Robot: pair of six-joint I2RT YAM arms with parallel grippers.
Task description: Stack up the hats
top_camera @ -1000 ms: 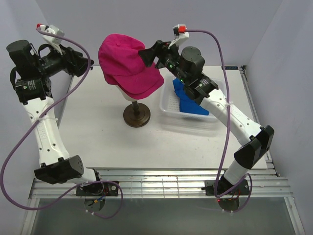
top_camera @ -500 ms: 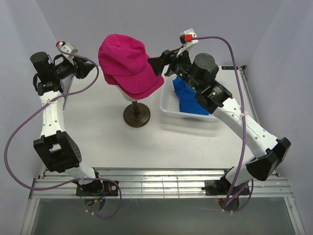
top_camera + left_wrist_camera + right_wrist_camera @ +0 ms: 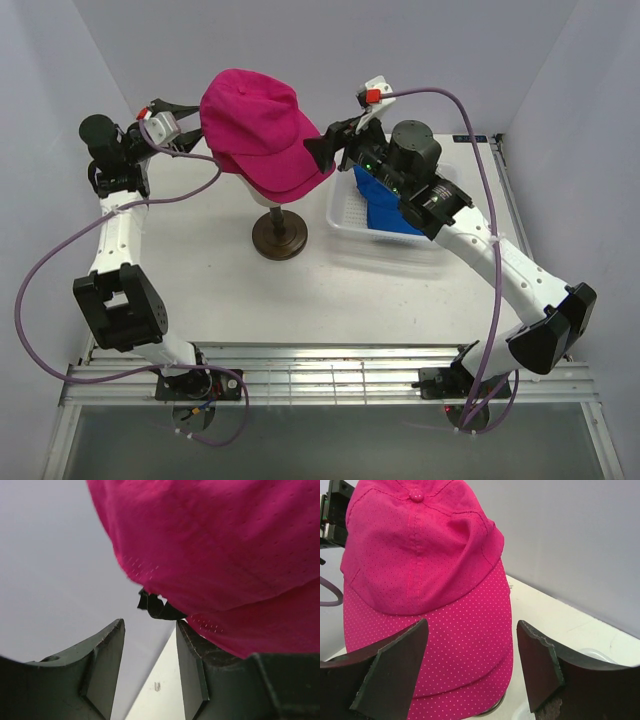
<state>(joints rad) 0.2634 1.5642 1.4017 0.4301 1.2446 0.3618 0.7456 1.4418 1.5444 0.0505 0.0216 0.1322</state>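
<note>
Atop the stand (image 3: 279, 237) sit two pink caps (image 3: 255, 115); basket (image 3: 345, 228) of blue caps (image 3: 385, 210) at three o'clock. Left pincer (image 3: 150, 630), right pincer (image 3: 472, 625) flank them, released.

Plain pale lavender walls (image 3: 400, 30) enclose a white table (image 3: 200, 280) under soft, even light.

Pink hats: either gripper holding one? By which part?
Nothing is held. The right gripper is open facing the brims; the left gripper is open by the pink hats' rear edge, jaws empty.
</note>
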